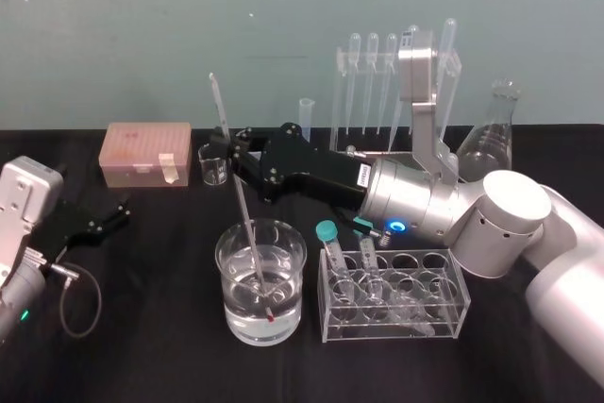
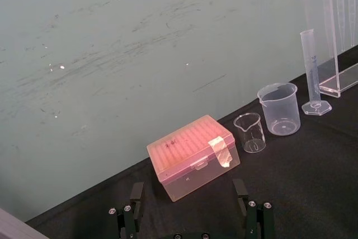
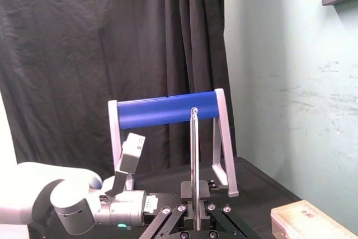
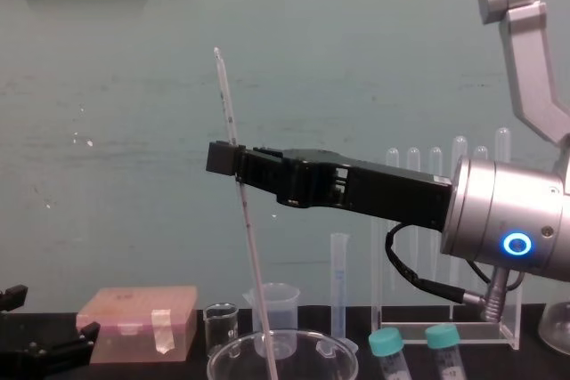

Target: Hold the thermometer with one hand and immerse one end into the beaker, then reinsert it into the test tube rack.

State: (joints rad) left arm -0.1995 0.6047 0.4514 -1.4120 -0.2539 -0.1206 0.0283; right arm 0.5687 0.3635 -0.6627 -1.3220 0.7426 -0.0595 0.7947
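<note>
Right hand [image 1: 230,151] on slim whitish thermometer [image 1: 243,205], red tip inside beaker [image 1: 295,273]

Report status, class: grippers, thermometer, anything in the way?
Right gripper shut on thermometer, lower end immersed in beaker. Left gripper open, parked at left. Capped-tube holder beside beaker; test tube rack at rear.

Layout around the beaker [image 1: 294,271]
The thermometer [image 1: 244,212] stands in it; tube holder [image 1: 444,323] to its right; box [image 1: 146,153] behind-left, test tube rack [image 1: 339,101] behind-right.
</note>
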